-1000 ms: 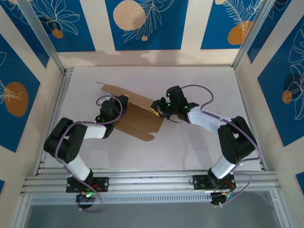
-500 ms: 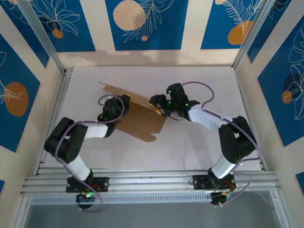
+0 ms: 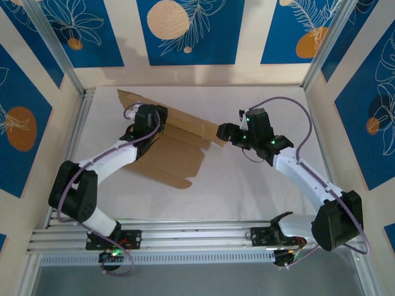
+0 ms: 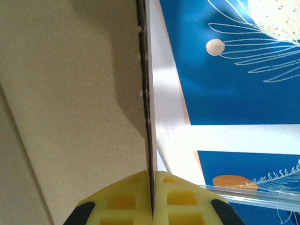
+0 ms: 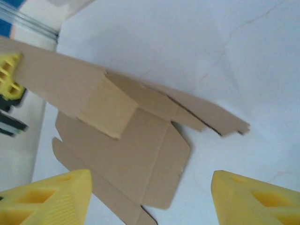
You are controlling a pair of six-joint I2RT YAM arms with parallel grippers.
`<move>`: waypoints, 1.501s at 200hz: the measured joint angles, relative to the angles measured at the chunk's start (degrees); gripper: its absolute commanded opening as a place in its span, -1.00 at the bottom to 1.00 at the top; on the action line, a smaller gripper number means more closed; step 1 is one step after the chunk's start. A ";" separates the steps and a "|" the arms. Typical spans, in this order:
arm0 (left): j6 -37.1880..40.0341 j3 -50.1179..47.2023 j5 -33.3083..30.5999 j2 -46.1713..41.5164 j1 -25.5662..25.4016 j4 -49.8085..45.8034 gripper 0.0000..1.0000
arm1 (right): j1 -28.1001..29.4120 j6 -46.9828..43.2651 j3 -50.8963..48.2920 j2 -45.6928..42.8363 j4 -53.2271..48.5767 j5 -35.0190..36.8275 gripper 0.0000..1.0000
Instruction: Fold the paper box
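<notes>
You're clamping the light, likely bendy box [image 3: 170,157] by its raised edge with the left fingers [image 4: 123,205], right fingers [image 5: 51,197] gaping empty.

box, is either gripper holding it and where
The left gripper pinches the box by the edge of its raised long flap. The right gripper is open beside it, holding nothing.

Bright even light; soft shadows; blurred wrist close-ups
</notes>
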 measured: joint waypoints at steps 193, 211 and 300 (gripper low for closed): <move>-22.38 -3.34 0.24 -1.86 1.73 -6.36 -1.00 | 2.78 3.56 -14.32 21.49 41.07 4.81 0.61; -22.91 -2.01 0.22 -1.97 2.19 -7.67 -1.00 | 2.32 2.71 -18.18 19.45 45.42 4.83 0.64; -25.20 0.66 -0.02 -2.43 2.54 -11.89 -1.00 | 1.18 5.84 -22.99 15.54 51.98 0.85 0.23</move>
